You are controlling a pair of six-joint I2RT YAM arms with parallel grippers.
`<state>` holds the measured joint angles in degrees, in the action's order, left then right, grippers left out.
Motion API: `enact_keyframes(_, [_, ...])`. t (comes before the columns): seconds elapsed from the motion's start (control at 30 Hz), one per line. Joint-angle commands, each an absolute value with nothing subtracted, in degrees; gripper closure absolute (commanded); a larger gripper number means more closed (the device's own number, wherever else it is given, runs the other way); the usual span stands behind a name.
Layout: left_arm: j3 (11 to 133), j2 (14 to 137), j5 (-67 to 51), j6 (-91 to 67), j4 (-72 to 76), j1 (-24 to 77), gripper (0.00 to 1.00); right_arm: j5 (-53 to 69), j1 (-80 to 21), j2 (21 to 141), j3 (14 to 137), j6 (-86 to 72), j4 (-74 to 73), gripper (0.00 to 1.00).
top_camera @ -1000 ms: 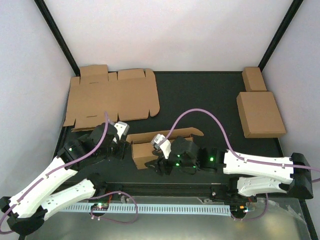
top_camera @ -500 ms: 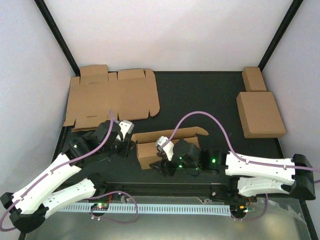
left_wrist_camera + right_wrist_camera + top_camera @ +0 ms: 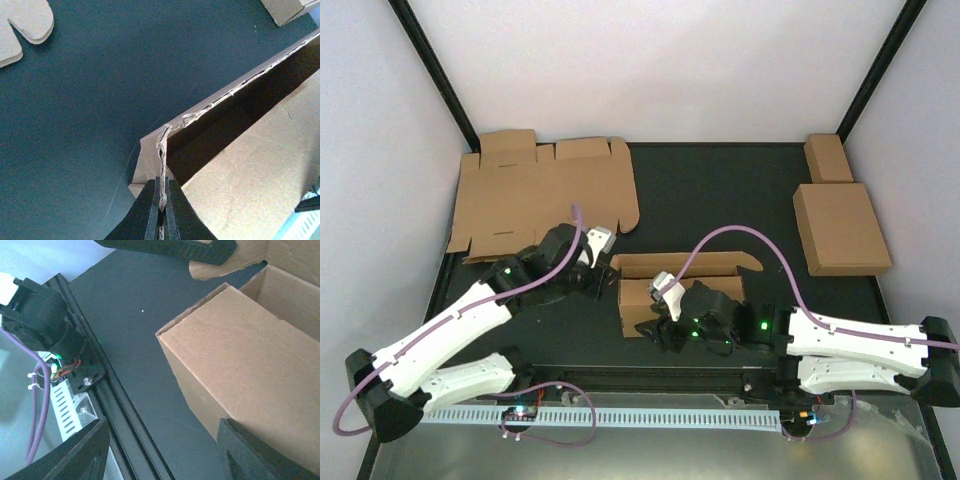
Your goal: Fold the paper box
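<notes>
We judge the paper box (image 3: 638,300) to be light and thin, easily creased and stiff only along its scored folds, so it is best held by a wall edge near a corner. It stands half-raised at the middle of the bench (image 3: 720,190). The left claw (image 3: 161,207) is clamped on the edge of its left end wall. The right claw (image 3: 160,440) is spread wide about the near wall and does not appear to pinch it.

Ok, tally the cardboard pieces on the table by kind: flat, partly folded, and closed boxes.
flat die-cut sheet: 1 seen from above, possibly a stack
partly folded paper box: 1
closed boxes: 2, the squarish box and the small oblong box
Total: 4
</notes>
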<state>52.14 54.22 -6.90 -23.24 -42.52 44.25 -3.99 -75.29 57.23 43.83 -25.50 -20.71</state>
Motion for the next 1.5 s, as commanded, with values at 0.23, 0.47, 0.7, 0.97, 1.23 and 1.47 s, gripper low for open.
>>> enact_keyframes(0.23, [55.0, 56.9, -7.9, -20.9, -39.8, 44.1, 0.98, -4.8, -73.9, 57.4, 40.9, -26.4, -17.7, 0.39])
enact_keyframes(0.47, [54.5, 56.5, -8.4, -20.9, -39.9, 44.0, 0.98, -4.3, -72.9, 59.6, 40.5, -24.2, -13.5, 0.43])
enact_keyframes(0.7, [54.6, 56.6, -8.2, -20.7, -40.0, 44.0, 0.98, -4.8, -72.0, 63.0, 39.4, -23.2, -8.3, 0.51])
enact_keyframes(0.97, [56.2, 57.1, -9.2, -20.5, -41.8, 44.0, 0.99, -9.1, -69.4, 66.3, 39.1, -22.8, -4.9, 0.68])
enact_keyframes(1.23, [56.2, 58.7, -11.2, -20.8, -42.0, 44.0, 0.98, -8.1, -66.2, 68.6, 40.4, -22.1, -3.7, 0.74])
enact_keyframes(1.47, [56.6, 60.0, -11.5, -20.6, -42.0, 44.0, 0.98, -6.0, -66.1, 67.9, 41.3, -21.3, -4.7, 0.74])
